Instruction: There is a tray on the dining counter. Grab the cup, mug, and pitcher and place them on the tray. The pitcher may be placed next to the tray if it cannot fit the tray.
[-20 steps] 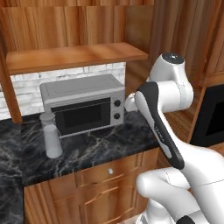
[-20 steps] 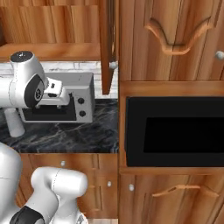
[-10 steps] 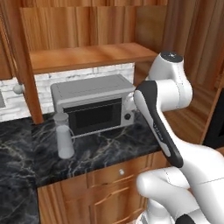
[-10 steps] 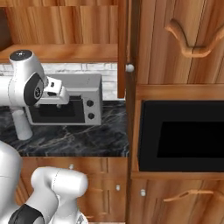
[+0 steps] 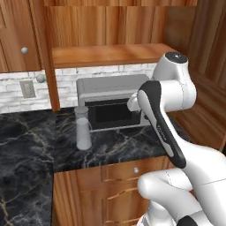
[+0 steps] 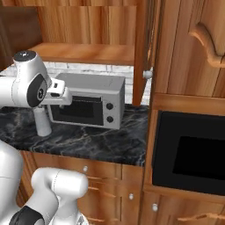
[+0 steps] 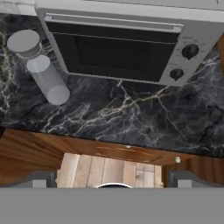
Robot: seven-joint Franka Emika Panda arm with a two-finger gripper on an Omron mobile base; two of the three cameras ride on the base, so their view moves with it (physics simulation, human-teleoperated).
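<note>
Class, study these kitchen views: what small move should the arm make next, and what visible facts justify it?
Probably swing the open fingers left and down toward the tall pale grey cylindrical pitcher. It stands upright on the black pale-veined marble counter, just left of the grey toaster oven, ungrasped, while the hand camera looks down on it from well above.

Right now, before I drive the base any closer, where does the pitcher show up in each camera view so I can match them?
Left base view: the pitcher stands on the black counter, left of centre, just left of the toaster oven.
Right base view: pitcher at the left edge, partly behind the arm, left of the oven.
Hand view: pitcher upper left, seen from above.
Shared landmark: the oven.
</note>
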